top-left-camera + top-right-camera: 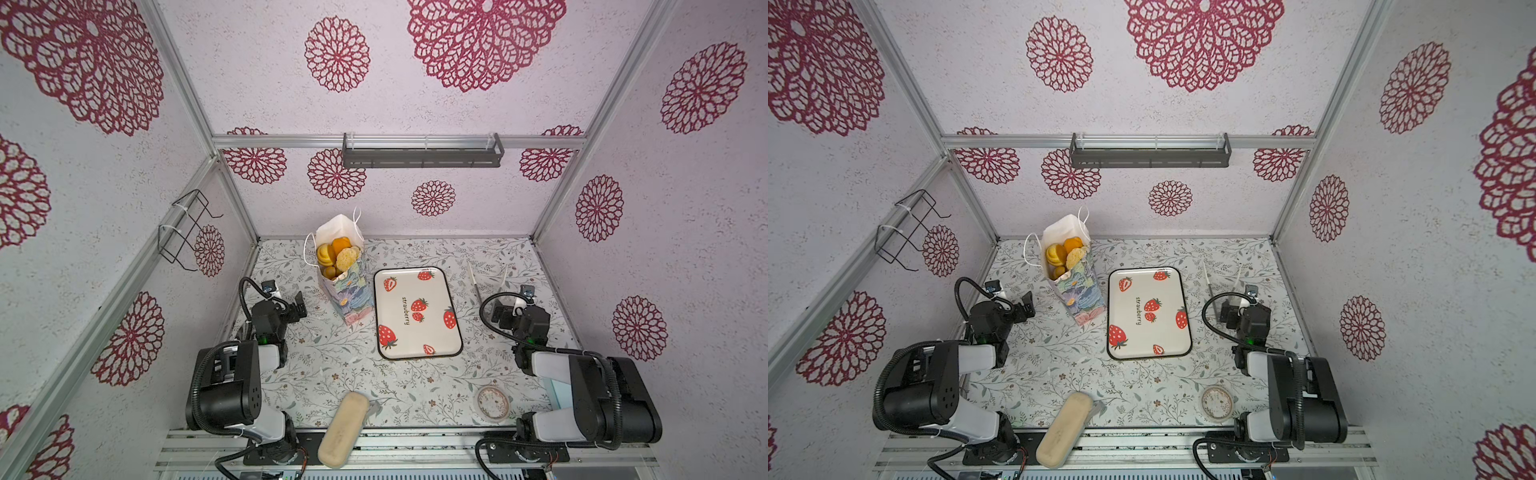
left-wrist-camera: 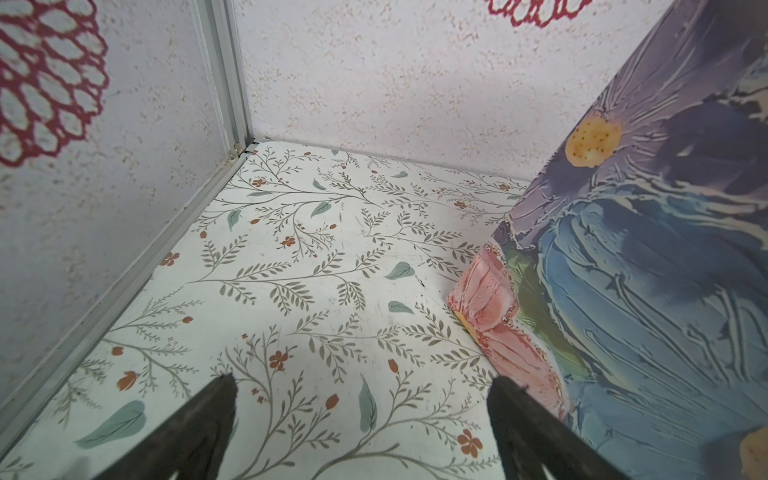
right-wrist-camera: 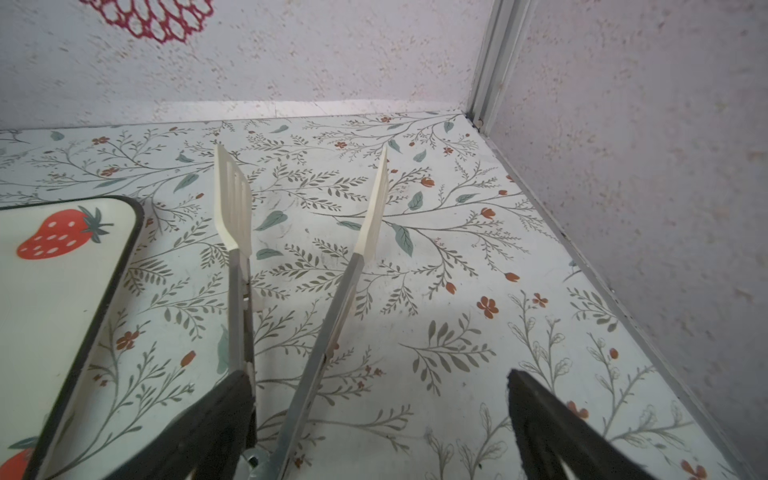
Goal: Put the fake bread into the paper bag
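At the back of the table [image 1: 332, 365], left of the middle, the paper bag [image 1: 347, 291] stands upright with its mouth open, and the fake bread [image 1: 334, 255] fills it to just under the rim; both top views show several golden pieces, with a pale speckled one uppermost. Beside the bag the strawberry tray [image 1: 432, 332] lies bare, so I judge that nothing is left to carry over. My left gripper [image 2: 361, 380] hangs low just beside the bag's painted wall, jaws wide apart and empty; I think it sits there to steady the bag against tipping. My right gripper [image 3: 376, 374] is low on the other side of the tray, jaws also spread, with nothing clamped. The tongs [image 3: 239, 216] lie on the table with their hinge end under that gripper: one arm looks to rest against the inside of one jaw, the other runs between the jaws, white blades pointing away from me. They read as set down, since the tray has nothing for them to lift. A long beige block [image 1: 343, 428] at the front edge and a roll of tape [image 1: 493, 402] near my right base are not bread, so they belong where they are
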Controlling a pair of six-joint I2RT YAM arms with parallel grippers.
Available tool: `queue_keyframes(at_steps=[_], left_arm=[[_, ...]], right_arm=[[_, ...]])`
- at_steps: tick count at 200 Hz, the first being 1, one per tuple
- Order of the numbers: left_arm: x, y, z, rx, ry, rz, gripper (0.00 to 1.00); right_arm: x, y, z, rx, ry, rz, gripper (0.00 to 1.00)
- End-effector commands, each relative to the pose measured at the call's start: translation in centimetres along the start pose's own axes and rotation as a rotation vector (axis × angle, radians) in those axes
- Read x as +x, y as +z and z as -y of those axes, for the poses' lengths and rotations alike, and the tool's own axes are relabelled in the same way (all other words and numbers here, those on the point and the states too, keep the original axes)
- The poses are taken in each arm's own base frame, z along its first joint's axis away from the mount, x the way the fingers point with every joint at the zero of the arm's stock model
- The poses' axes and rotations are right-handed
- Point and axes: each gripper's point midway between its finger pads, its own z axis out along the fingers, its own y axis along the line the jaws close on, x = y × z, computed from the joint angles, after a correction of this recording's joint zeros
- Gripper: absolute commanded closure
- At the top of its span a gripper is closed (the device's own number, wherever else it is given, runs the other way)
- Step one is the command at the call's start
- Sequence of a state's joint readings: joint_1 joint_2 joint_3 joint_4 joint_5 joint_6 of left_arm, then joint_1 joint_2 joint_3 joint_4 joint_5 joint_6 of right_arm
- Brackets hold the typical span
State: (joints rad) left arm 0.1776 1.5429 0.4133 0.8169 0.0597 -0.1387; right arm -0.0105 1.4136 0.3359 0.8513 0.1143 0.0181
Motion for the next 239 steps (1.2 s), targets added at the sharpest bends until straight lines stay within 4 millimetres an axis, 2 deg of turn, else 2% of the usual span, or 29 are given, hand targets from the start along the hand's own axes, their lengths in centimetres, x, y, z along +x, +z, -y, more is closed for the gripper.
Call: queue_keyframes(at_steps=[1, 32, 62, 101, 239], left_arm=[[-1.3, 0.0, 0.1, 0.002, 0.015, 0.036, 0.03], [-1.3, 0.1, 0.2, -0.025, 0.031, 0.036, 0.03], [-1.2, 0.1, 0.2, -0.029, 0.033, 0.034, 0.03], [-1.2, 0.1, 0.1, -0.033, 0.034, 0.034, 0.03], [-1.2, 0.3, -0.1, -0.026, 0.021, 0.029, 0.03]], right_arm=[[-2.5, -0.3, -1.0, -0.059, 0.000, 0.109, 0.04], [-1.5, -0.6, -0.6, -0.038, 0.011, 0.142, 0.04], [-0.5, -0.3, -1.2, -0.050, -0.016, 0.136, 0.05], [-0.6, -0.2, -1.2, -0.049, -0.019, 0.137, 0.01], [-0.6, -0.2, -1.3, -0.053, -0.018, 0.134, 0.01]])
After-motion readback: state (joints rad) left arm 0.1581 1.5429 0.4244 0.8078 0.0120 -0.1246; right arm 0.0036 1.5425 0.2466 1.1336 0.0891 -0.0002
